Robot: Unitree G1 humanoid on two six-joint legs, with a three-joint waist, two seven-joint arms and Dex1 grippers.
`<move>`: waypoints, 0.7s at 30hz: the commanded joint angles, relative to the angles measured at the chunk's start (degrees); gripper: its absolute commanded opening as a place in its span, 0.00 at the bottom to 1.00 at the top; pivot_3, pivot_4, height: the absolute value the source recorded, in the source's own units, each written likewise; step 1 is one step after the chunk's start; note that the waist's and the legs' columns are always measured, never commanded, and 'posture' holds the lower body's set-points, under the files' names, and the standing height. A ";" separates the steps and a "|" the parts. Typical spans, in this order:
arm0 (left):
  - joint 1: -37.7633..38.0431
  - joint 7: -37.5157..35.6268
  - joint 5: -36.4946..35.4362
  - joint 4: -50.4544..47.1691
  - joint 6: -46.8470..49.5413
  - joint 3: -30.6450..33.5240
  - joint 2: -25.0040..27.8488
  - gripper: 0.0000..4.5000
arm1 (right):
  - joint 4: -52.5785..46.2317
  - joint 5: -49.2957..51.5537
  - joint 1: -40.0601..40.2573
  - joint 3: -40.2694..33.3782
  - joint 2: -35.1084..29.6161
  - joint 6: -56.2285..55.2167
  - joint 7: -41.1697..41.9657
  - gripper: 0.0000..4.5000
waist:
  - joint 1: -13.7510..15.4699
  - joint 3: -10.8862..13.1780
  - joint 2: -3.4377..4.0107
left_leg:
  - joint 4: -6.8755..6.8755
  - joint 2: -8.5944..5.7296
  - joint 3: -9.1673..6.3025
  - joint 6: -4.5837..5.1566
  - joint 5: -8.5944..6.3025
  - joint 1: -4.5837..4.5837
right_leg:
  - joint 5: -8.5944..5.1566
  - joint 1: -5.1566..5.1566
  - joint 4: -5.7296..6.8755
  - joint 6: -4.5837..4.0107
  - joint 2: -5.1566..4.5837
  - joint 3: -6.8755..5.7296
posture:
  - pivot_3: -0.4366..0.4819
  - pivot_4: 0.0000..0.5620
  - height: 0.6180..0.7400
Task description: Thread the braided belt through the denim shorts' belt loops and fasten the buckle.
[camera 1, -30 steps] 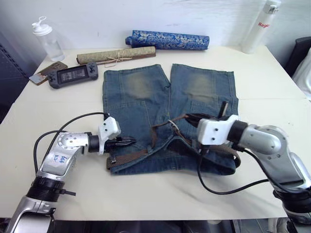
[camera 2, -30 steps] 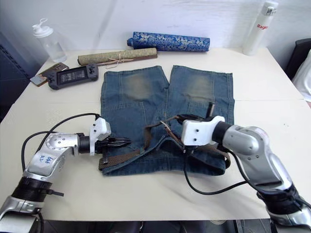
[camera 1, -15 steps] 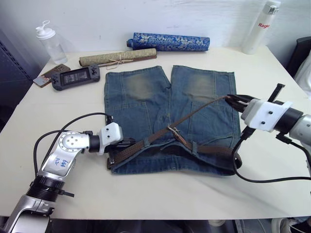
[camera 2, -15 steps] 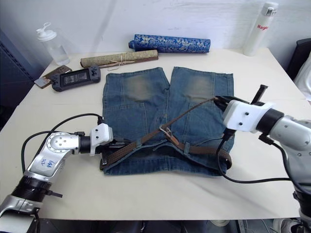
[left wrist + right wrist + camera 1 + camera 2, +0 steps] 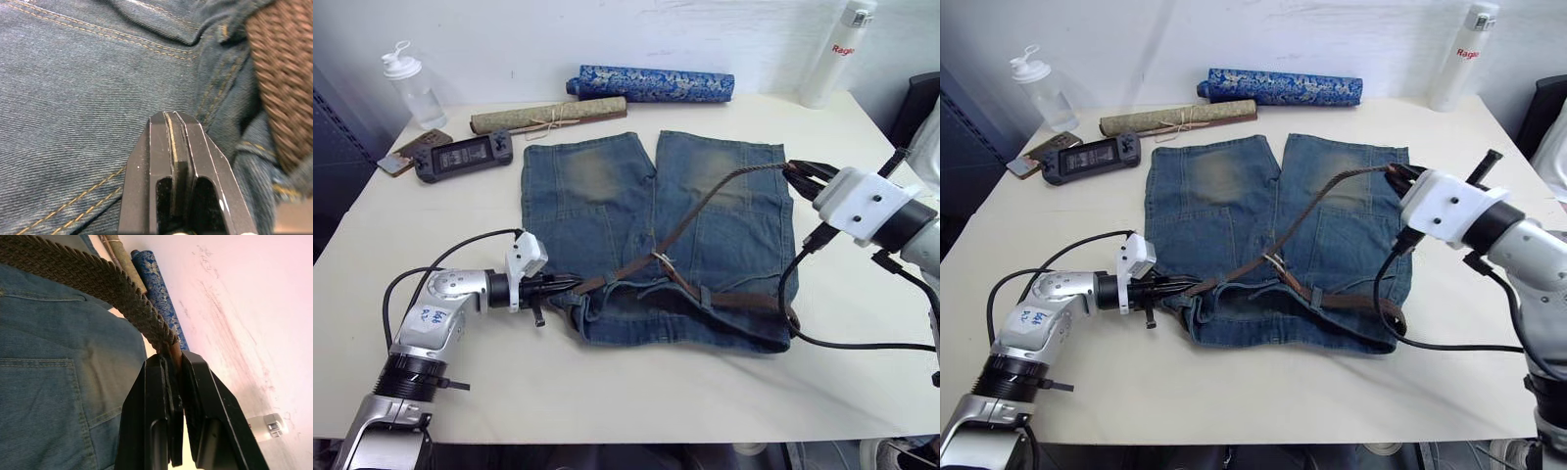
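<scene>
The denim shorts [image 5: 607, 196] lie flat in the middle of the table, waistband toward me. The braided belt [image 5: 705, 201] rises taut from the waistband to my right gripper [image 5: 800, 172], which is shut on the reddish leather tip [image 5: 174, 351] above the shorts' right edge. The rest of the strap lies along the waistband [image 5: 744, 302], passing under a belt loop [image 5: 704, 295]. The silver buckle [image 5: 661, 260] hangs near the middle of the waistband. My left gripper [image 5: 566, 284] is shut, tips against the bunched left waistband corner [image 5: 73, 98], with the brown weave [image 5: 279, 73] beside it.
Along the far edge lie a blue patterned roll [image 5: 651, 83] and a tan rolled mat [image 5: 548, 115]. A handheld console [image 5: 463, 155] and a clear bottle [image 5: 411, 86] sit far left, a white bottle [image 5: 837, 49] far right. The right arm's black cable [image 5: 862, 345] trails over the table.
My right gripper swung from the shorts' middle out to the right with the belt tip, drawing the strap taut. The left waistband corner bunched rightward; the left gripper stayed there.
</scene>
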 commanded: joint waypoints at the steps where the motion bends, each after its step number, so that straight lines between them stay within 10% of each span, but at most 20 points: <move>1: 1.34 -0.95 4.03 1.29 -2.13 -1.68 1.82 0.01 | -2.08 0.23 -0.90 -1.87 -0.20 0.14 -1.47 0.00 | 0.00 0.00 0.00 | 0.00 0.00 0.00 0.00 0.00 0.00 | 0.00 0.00 0.00 0.00 0.00 0.00 | 0.48 0.27 0.16; 14: 0.08 2.36 -2.52 -12.43 2.25 5.96 2.14 0.01 | -10.16 0.34 -3.48 13.91 3.74 1.56 3.04 0.00 | -0.61 0.15 -0.25 | -0.01 0.05 -0.15 -0.01 0.01 -0.05 | 0.01 -0.01 -0.01 0.03 0.03 -0.10 | 0.48 0.27 0.16; 21: -0.78 8.49 -17.42 -23.87 17.32 15.45 0.76 0.65 | -8.28 -2.47 -5.96 18.80 6.01 0.37 3.22 0.00 | -0.54 0.15 -0.26 | -0.01 0.00 -0.41 -0.03 0.02 -0.05 | 0.06 -0.01 -0.11 0.12 0.01 0.00 | 0.48 0.27 0.16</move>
